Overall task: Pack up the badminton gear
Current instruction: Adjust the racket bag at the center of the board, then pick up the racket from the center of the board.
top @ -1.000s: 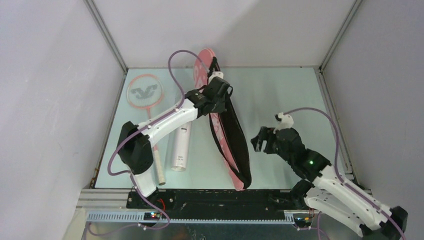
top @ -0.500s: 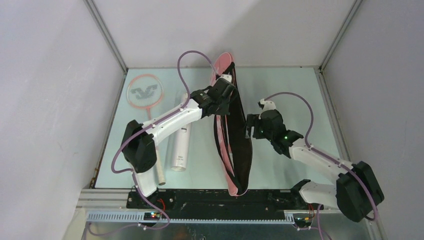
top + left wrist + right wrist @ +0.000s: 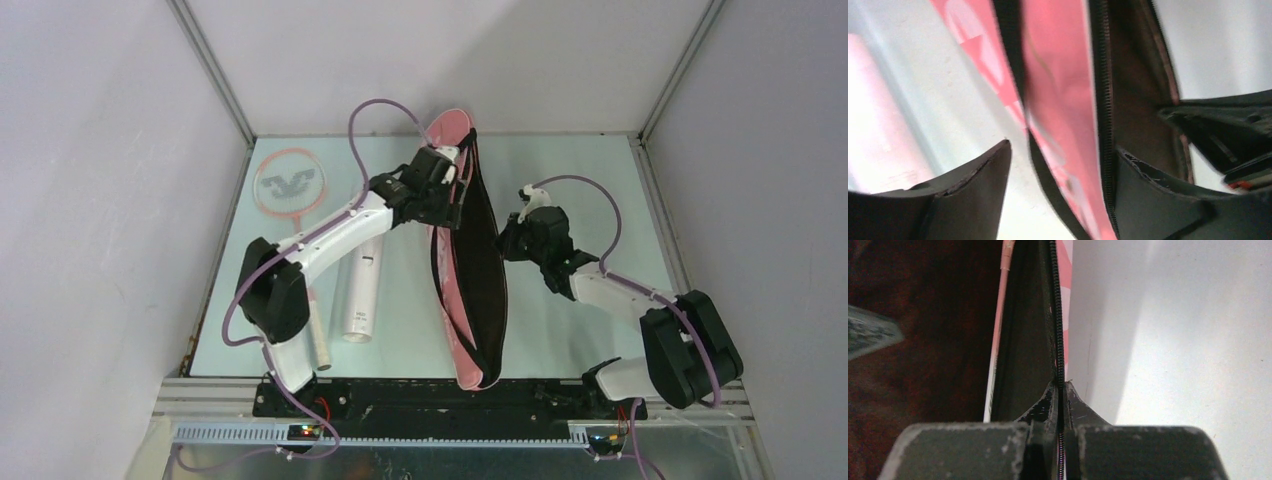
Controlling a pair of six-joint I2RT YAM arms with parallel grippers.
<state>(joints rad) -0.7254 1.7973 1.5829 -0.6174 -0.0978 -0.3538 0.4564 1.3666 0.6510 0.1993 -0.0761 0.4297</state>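
One pink black-strapped racket bag (image 3: 478,270) stands open. The right gripper's (image 3: 1060,387) jaws clamp its zip edge, and the left gripper's (image 3: 1063,150) jaws gape astride the other. Left of it lie one pink-framed racket (image 3: 288,185) and one long white tube (image 3: 362,290).

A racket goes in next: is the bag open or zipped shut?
Open: the bag's dark inside shows between its parted zipper edges. The right gripper pinches one edge.
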